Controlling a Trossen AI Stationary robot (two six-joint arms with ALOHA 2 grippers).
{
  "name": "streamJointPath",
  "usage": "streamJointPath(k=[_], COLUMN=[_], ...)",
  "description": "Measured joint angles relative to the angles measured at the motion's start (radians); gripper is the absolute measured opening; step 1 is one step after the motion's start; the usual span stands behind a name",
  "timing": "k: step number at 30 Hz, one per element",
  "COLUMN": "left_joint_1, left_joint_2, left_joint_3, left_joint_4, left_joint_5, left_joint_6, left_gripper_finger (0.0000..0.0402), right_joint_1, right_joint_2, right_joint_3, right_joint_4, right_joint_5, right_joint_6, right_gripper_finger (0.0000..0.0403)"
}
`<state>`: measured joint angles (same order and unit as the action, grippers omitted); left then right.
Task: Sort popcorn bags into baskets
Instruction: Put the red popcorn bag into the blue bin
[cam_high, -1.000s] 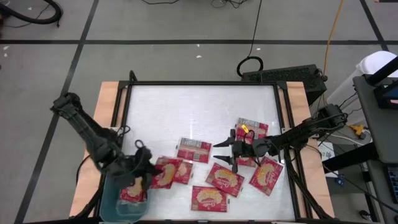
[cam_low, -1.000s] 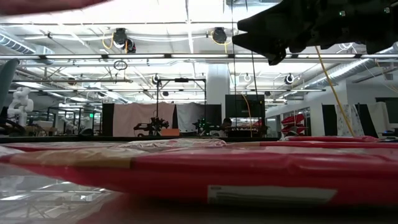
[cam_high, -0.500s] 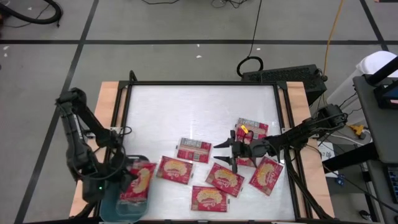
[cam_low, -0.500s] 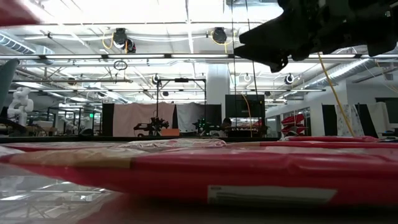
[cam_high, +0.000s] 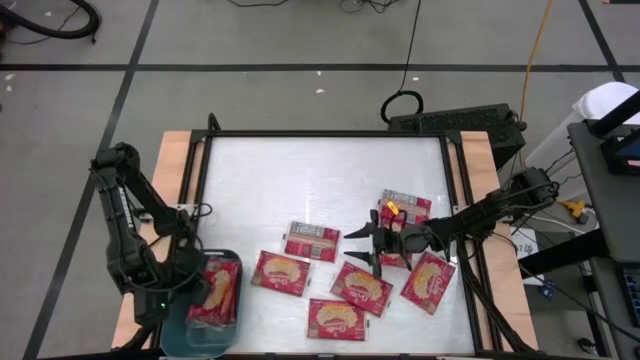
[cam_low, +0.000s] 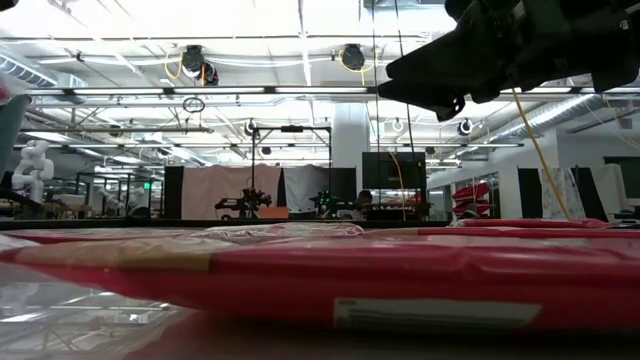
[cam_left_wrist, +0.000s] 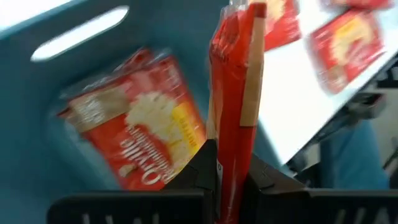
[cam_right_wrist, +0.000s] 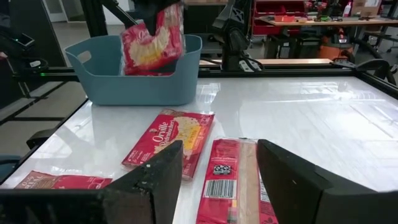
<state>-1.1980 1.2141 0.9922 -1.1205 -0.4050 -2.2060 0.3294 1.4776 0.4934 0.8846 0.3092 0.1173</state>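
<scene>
My left gripper (cam_high: 204, 288) is shut on a red popcorn bag (cam_high: 220, 292) and holds it over the teal basket (cam_high: 178, 328) at the table's front left corner. In the left wrist view that bag (cam_left_wrist: 236, 87) stands edge-on between the fingers, above another bag (cam_left_wrist: 140, 134) lying in the basket (cam_left_wrist: 43, 87). My right gripper (cam_high: 351, 247) hovers open over the middle right of the table, with a back-up bag (cam_right_wrist: 227, 177) lying under its wrist. Several more bags lie flat nearby, such as one (cam_high: 281, 272) by the basket and one (cam_high: 338, 319) at the front edge.
A bag showing its grey printed back (cam_high: 312, 241) lies mid-table, and others sit at the right (cam_high: 428, 281) and back right (cam_high: 405, 207). The table's far quarter is bare white. A dark frame rail (cam_high: 320, 134) rims the table. A red bag (cam_low: 350, 280) fills the low view's foreground.
My left gripper has carried its bag leftward off the table surface to above the basket. The right arm has stayed still.
</scene>
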Motion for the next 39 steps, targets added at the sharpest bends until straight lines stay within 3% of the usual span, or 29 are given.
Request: streamJointPath(k=[6, 12, 18, 22, 28, 34, 39], left_joint_1=[0.007, 0.006, 0.006, 0.006, 0.004, 0.004, 0.004], left_joint_2=[0.017, 0.017, 0.017, 0.016, -0.021, -0.102, -0.170], left_joint_3=[-0.044, -0.060, -0.061, -0.061, -0.059, -0.058, -0.057], left_joint_4=[0.014, 0.019, -0.002, -0.053, -0.140, -0.165, -0.157], left_joint_5=[0.082, 0.094, 0.099, 0.184, 0.244, 0.087, -0.156], left_joint_6=[-0.022, -0.029, -0.029, -0.025, -0.011, 0.080, 0.229], left_gripper_finger=[0.0026, 0.0031, 0.0102, 0.0151, 0.0170, 0.0145, 0.0113], right_joint_1=[0.000, 0.000, 0.000, 0.000, 0.000, 0.000, 0.000], right_joint_2=[0.000, 0.000, 0.000, 0.000, 0.000, 0.000, 0.000], right_joint_3=[0.000, 0.000, 0.000, 0.000, 0.000, 0.002, 0.086], right_joint_4=[0.001, 0.030, 0.056, 0.086, 0.083, 0.055, -0.223], right_joint_5=[0.000, 0.000, 0.001, 0.003, 0.005, 0.009, 0.059], right_joint_6=[-0.001, 0.000, 0.005, 0.030, 0.054, 0.098, 0.211], right_gripper_finger=[0.0197, 0.0197, 0.0197, 0.0197, 0.0197, 0.0197, 0.0196])
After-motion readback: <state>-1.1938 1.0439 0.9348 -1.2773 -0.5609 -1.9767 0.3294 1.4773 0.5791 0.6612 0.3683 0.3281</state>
